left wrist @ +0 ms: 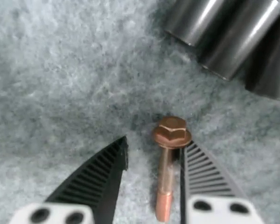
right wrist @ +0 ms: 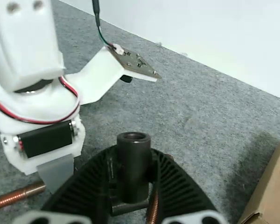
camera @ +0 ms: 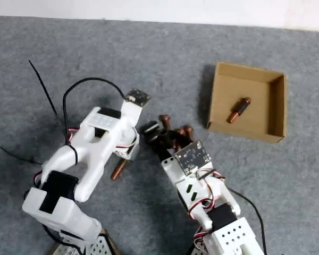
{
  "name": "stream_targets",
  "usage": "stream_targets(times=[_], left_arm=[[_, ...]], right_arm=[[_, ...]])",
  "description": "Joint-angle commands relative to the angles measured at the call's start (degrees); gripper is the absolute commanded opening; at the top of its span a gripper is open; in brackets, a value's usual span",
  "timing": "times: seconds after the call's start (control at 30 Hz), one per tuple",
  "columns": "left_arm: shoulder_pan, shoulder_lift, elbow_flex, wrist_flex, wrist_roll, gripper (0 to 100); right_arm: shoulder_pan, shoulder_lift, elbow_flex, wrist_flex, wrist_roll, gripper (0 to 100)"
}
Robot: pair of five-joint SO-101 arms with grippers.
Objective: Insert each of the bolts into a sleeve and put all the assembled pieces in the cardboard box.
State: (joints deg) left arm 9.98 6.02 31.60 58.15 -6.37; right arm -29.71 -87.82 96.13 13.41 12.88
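Right gripper (right wrist: 134,156) was clamped on a sleeve (right wrist: 132,170), bore up, probably so a bolt could drop in. Left gripper (left wrist: 155,144) had its fingers apart around a bolt (left wrist: 170,135) lying mid-table, ready to pinch. One finished piece (camera: 238,109) sat in the box (camera: 213,95) toward the table's right edge.

The high view looks steeply down on the whole mat (camera: 149,58) from well above (almost overhead). The left wrist view hangs very close over it, facing down at a bolt (left wrist: 171,133). The right wrist view looks low across it, past a sleeve (right wrist: 133,154) — toward the left arm (right wrist: 32,84), shared with the high view's lower left.
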Motion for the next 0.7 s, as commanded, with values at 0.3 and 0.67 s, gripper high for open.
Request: stream_targets(times=[0.3, 0.67], left_arm=[[-0.7, 0.7, -1.3, 1.5, -0.2, 3], [-3.6, -2.5, 0.5, 1.1, -0.3, 0]], right_arm=[[0.7, -1.2, 8.7, -0.2, 0.4, 0.5], [0.7, -1.2, 8.7, -0.2, 0.4, 0.5]])
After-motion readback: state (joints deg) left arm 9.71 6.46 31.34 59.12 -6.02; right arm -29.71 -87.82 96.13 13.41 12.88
